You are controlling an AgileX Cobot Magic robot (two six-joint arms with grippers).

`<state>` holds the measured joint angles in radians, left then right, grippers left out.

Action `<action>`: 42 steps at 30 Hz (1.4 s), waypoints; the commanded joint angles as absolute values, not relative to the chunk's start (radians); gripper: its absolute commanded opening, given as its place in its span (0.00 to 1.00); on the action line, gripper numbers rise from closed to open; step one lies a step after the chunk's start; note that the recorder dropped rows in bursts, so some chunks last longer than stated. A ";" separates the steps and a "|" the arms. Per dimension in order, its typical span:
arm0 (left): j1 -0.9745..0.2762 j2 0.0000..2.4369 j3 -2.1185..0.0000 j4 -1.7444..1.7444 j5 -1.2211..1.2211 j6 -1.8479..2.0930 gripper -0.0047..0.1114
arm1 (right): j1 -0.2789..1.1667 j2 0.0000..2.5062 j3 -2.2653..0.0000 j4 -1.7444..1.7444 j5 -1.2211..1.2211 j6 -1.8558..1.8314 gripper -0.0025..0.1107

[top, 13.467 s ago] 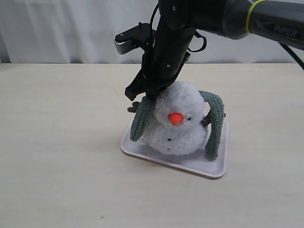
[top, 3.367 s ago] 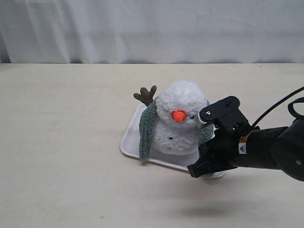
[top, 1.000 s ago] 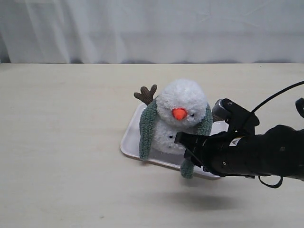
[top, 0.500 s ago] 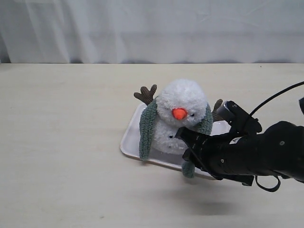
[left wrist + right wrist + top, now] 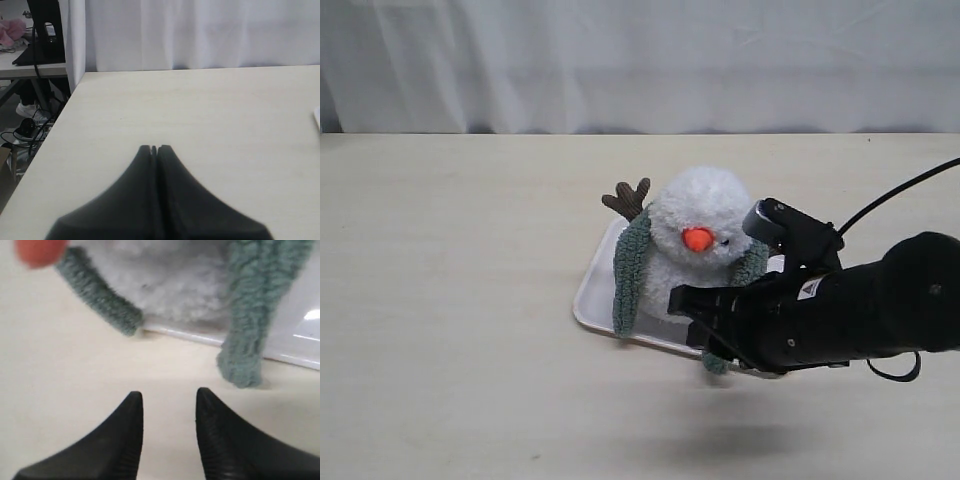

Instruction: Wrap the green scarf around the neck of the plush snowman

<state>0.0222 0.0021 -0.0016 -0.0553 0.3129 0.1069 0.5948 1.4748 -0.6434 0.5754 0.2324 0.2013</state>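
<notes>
The plush snowman (image 5: 705, 210) stands on a white tray (image 5: 592, 300), orange nose toward the camera. The green scarf (image 5: 630, 270) is draped behind its neck. One end hangs down the left side. The other end passes behind my right arm, and its tip (image 5: 716, 362) shows below the arm. My right gripper (image 5: 685, 315) is low in front of the snowman's body, open and empty. In the right wrist view the right gripper (image 5: 167, 397) hovers over bare table short of both ends of the scarf (image 5: 247, 325). My left gripper (image 5: 155, 148) is shut and far from the snowman.
A brown twig arm (image 5: 628, 198) sticks up behind the snowman on the left. The tray's rim (image 5: 300, 360) lies under the scarf ends. A white curtain (image 5: 620, 60) backs the table. The table's edge (image 5: 60, 115) shows in the left wrist view.
My right gripper has slid left and lower across the snowman's front. The arm now hides the snowman's twig arm on the right. The scarf ends have hardly moved.
</notes>
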 commanded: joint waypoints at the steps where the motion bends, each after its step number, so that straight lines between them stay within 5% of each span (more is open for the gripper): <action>1: 0.024 0.000 0.000 -0.053 0.306 0.100 0.04 | 0.690 1.398 -0.663 0.571 0.260 0.107 0.32; 11: 0.024 0.000 0.000 -0.053 0.306 0.100 0.04 | 0.972 1.423 -0.798 0.459 0.255 0.050 0.32; 20: 0.024 0.000 0.000 -0.053 0.306 0.100 0.04 | 0.964 1.658 -0.957 0.007 0.262 0.332 0.32; 28: 0.024 0.000 0.000 -0.053 0.306 0.100 0.04 | 1.010 1.789 -1.213 -0.745 0.751 0.869 0.35; 36: 0.024 0.000 0.000 -0.053 0.306 0.100 0.04 | 1.058 1.800 -1.229 -0.800 0.835 1.195 0.65; 42: 0.024 0.000 0.000 -0.053 0.306 0.100 0.04 | 1.058 1.868 -1.172 -0.810 0.806 1.337 0.61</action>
